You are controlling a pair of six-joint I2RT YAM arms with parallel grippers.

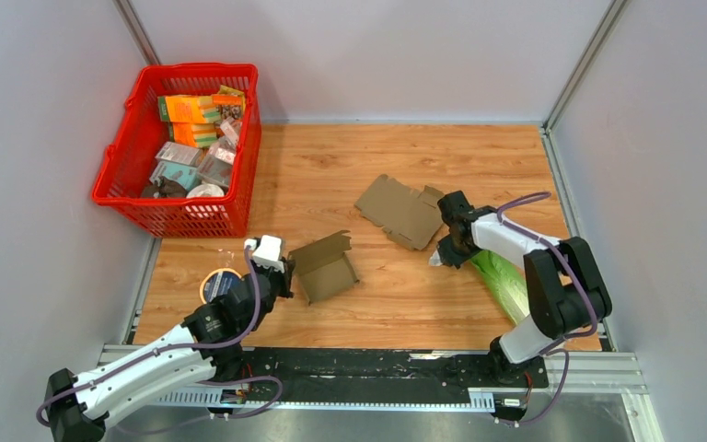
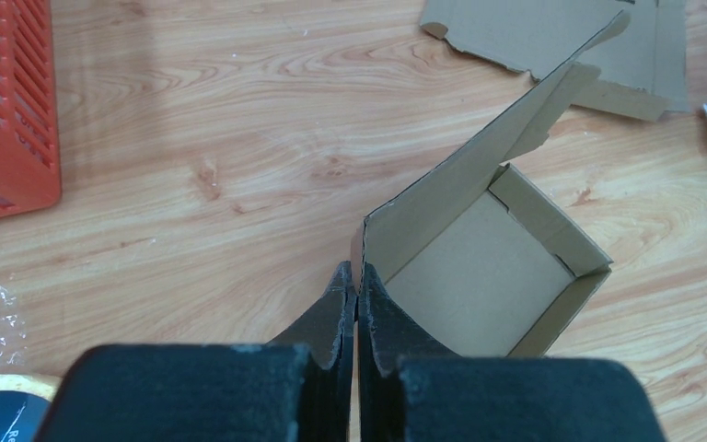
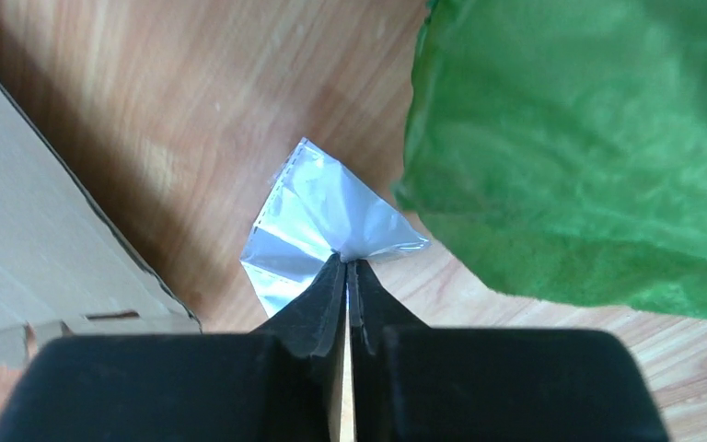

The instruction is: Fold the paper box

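Closest in, the left gripper (image 2: 357,293) is pinched tight on the near corner of the half-folded cardboard box (image 2: 479,285). The box sits open-topped on the wooden table (image 1: 331,166) in front of the left arm, one long flap sticking up. Over on the other side, the right gripper (image 3: 348,267) is clamped onto a corner of a silvery plastic packet (image 3: 318,216), right next to a green leafy thing (image 3: 589,138). A flat cardboard blank (image 1: 400,210) lies just beside that gripper.

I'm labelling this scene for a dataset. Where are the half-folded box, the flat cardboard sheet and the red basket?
half-folded box (image 2: 479,285): left wrist view, its inner floor.
flat cardboard sheet (image 1: 398,210): top view, its middle.
red basket (image 1: 189,219): top view, its front wall.
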